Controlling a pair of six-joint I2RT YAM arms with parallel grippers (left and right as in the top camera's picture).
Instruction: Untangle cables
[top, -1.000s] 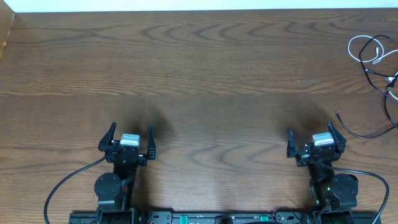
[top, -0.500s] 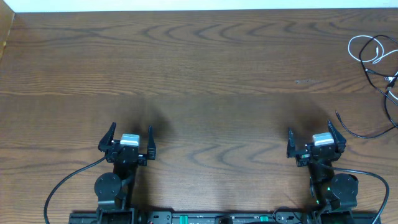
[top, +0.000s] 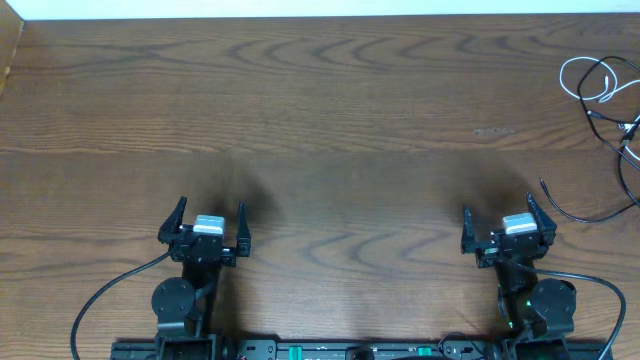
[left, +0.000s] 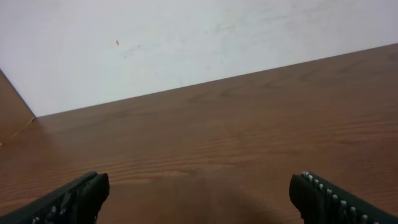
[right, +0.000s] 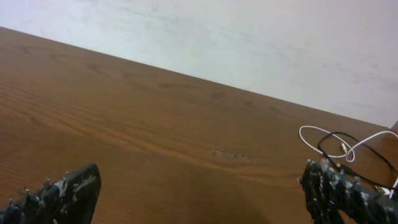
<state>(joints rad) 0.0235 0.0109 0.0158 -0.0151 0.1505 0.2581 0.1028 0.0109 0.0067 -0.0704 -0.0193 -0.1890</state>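
Cables (top: 604, 95) lay in a loose tangle at the far right corner of the bench (top: 330, 120), partly cut off by the right side of the overhead view. A white cord (top: 583, 77) formed a small loop on the inner side of the tangle, and black cords (top: 590, 218) crossed over it. One black cord ran down along the right edge toward the near side and curved back inward. Its loose end lay on bare wood ahead of the right pincer (top: 498, 212) and apart from it.

The left pincer (top: 210, 212) sat close to the near edge on the left side, with its two fingers spread wide and nothing between them. The right pincer sat close to the near edge on the right side, equally wide and equally empty. Both were well apart from the tangle, the left one much farther from it.

From the left wrist, the left pincer (left: 200, 183) showed only brown wood between its dark fingertips, with a pale wall (left: 186, 37) beyond the far edge. From the right wrist, the right pincer (right: 199, 177) also framed bare wood. The white cord (right: 311, 128) and black cords (right: 336, 133) showed near the far edge, just past its right finger (right: 336, 190). Whether any plug ends were knotted together could not be told.
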